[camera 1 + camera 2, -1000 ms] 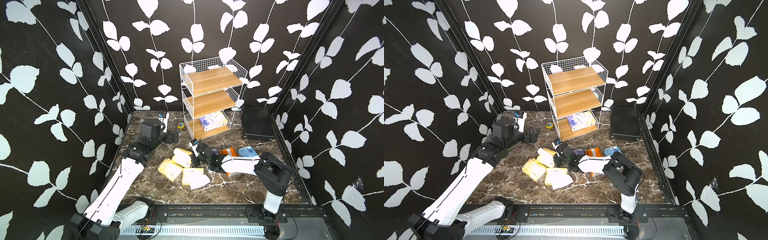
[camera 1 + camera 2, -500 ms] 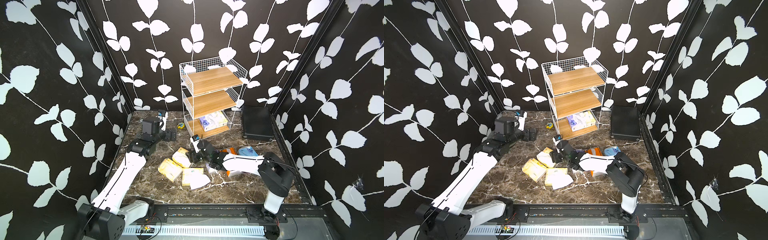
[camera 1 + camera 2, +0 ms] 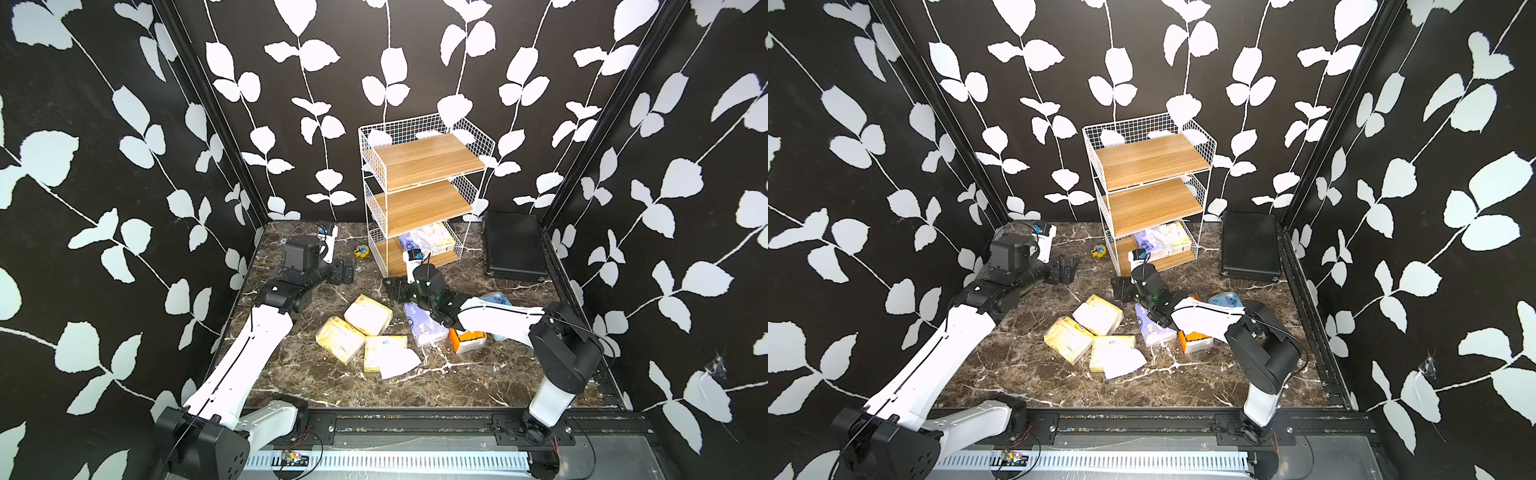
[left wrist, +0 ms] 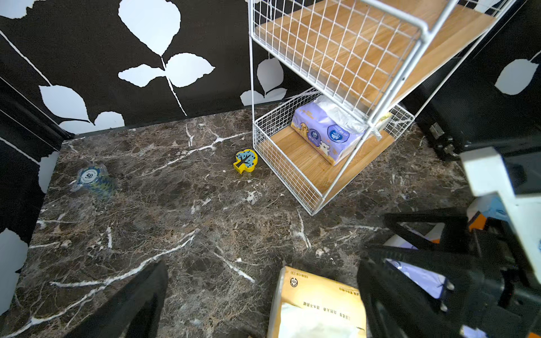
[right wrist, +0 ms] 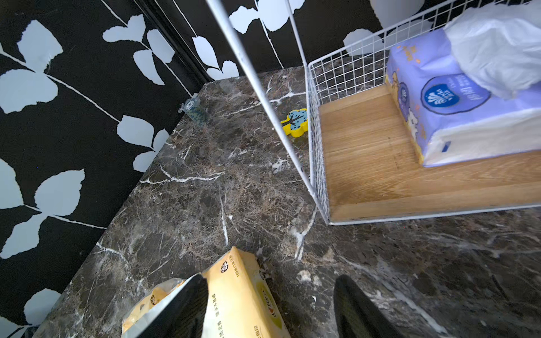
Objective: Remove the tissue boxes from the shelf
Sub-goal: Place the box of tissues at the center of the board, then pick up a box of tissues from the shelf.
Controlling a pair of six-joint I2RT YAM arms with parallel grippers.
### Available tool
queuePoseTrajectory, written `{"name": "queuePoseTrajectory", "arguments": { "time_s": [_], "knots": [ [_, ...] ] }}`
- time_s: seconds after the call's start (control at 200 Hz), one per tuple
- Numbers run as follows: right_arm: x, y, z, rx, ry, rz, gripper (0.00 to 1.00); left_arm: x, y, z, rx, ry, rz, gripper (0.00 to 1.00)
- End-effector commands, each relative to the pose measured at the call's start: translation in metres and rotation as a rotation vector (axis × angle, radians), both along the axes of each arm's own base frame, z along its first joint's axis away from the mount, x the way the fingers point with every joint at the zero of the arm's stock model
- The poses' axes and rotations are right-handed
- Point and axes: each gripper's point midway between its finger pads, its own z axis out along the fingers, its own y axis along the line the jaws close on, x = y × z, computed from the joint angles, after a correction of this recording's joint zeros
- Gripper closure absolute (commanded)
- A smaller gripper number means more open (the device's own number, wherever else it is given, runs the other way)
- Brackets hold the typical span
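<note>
The right gripper [image 3: 394, 287] is hovering low before the shelf [image 3: 428, 162], its fingers spread and gripping nothing. A floor yellow pack [image 5: 240, 295] is lying just beneath them.

The lilac pack [image 5: 424, 76] is sitting on the bottom board, far and right of those fingers. Its narrow end is facing the open front and its long axis is running front to back. Loose white tissue [image 5: 497, 44] is lying on it, and a shelved yellow pack [image 3: 441, 237] is lying beside it. The upper boards are showing bare.

The left gripper [image 3: 343, 272], likewise spread and empty, is standing further left. Judgement: the right arm is nearer.
</note>
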Motion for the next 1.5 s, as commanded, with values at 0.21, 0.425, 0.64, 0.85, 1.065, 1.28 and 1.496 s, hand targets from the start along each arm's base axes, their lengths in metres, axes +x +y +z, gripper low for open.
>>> {"name": "queuePoseTrajectory", "arguments": {
  "time_s": [0.21, 0.425, 0.64, 0.85, 1.065, 1.28, 1.496],
  "knots": [
    [0.003, -0.045, 0.067, 0.062, -0.100, -0.173, 0.31, 0.005, -0.003, 0.007, -0.010, -0.036, -0.022, 0.01],
    [-0.003, -0.078, 0.081, 0.065, -0.071, -0.229, 0.31, 0.004, -0.012, -0.004, -0.026, -0.014, -0.071, 0.01],
    [-0.009, -0.106, 0.085, 0.085, -0.045, -0.220, 0.31, 0.004, -0.010, 0.017, -0.144, -0.030, -0.002, 0.01],
    [-0.019, -0.143, 0.089, 0.061, -0.048, -0.254, 0.31, 0.019, -0.033, 0.075, -0.267, -0.060, -0.039, 0.01],
    [-0.011, -0.166, 0.067, 0.046, 0.037, -0.288, 0.31, 0.041, -0.053, 0.090, -0.242, -0.076, -0.091, 0.01],
    [0.011, -0.145, 0.053, 0.128, 0.078, -0.261, 0.31, 0.052, -0.096, 0.091, -0.294, -0.118, -0.180, 0.01],
    [0.039, -0.121, 0.048, 0.141, 0.103, -0.229, 0.32, 0.062, -0.130, 0.084, -0.363, -0.127, -0.228, 0.01]
  ]
}}
